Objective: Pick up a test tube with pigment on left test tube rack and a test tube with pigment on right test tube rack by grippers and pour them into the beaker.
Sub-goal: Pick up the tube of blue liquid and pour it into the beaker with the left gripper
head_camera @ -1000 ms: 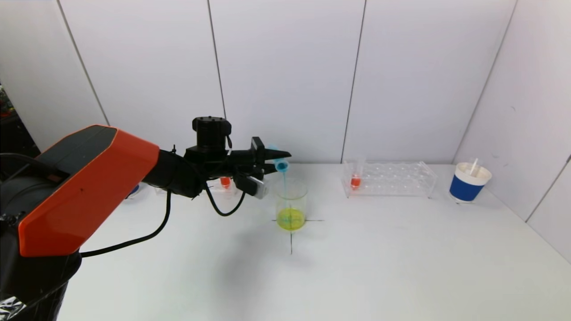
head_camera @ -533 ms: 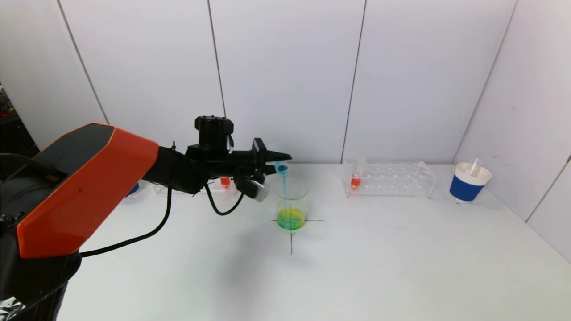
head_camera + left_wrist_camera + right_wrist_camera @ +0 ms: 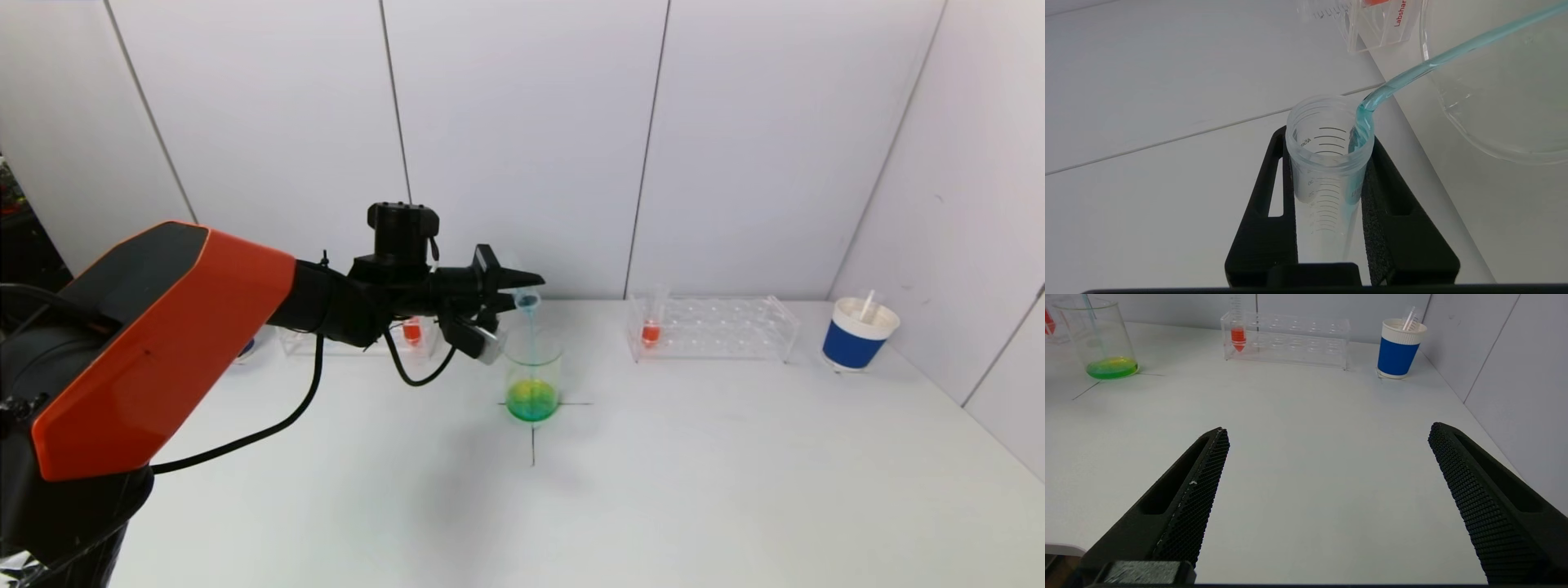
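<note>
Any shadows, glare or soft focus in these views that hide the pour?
Head view: even light, only a faint shadow on the table near the beaker; the blue stream reads thin and pale. Left wrist view: the test tube and stream are sharp, the beaker rim slightly soft, no glare. Right wrist view: the right gripper, jaws apart, frames a clearly lit table.

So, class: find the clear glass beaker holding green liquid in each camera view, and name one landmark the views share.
Head view: clear glass beaker at table centre, on the cross mark.
Left wrist view: only its rim, beyond the tilted tube.
Right wrist view: far corner.
Shared landmark: thin blue stream entering the beaker.
</note>
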Controlling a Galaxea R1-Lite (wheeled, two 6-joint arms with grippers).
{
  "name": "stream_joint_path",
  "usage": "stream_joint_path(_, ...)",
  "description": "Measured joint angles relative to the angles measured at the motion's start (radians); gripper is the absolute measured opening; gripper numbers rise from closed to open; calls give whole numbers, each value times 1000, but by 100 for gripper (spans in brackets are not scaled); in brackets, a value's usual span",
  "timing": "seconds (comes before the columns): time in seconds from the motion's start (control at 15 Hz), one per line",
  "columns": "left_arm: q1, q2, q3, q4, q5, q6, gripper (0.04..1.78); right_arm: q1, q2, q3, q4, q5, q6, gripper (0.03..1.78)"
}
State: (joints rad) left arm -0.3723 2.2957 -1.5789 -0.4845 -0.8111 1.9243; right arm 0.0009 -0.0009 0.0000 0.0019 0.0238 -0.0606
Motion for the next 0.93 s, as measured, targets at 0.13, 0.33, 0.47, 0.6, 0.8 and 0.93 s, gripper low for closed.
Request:
stream_joint_path(0.13,-1,-3,-3,1,11,19,46,0,0,0,0,0,0,177)
stream_joint_path(0.33,-4,-9,-4,13,18,46,46,0,0,0,0,0,0,177)
stream_joint_path(0.47,-2,-13,-4,15,19,53,46,0,0,0,0,0,0,177)
stream_joint_path(0.6,-2,-17,-4,15,19,69,46,0,0,0,0,0,0,177)
stream_joint_path(0.8,-2,-21,-4,15,19,90,46,0,0,0,0,0,0,177)
stream_joint_path(0.93,-3,-22,-4,15,19,91,46,0,0,0,0,0,0,177)
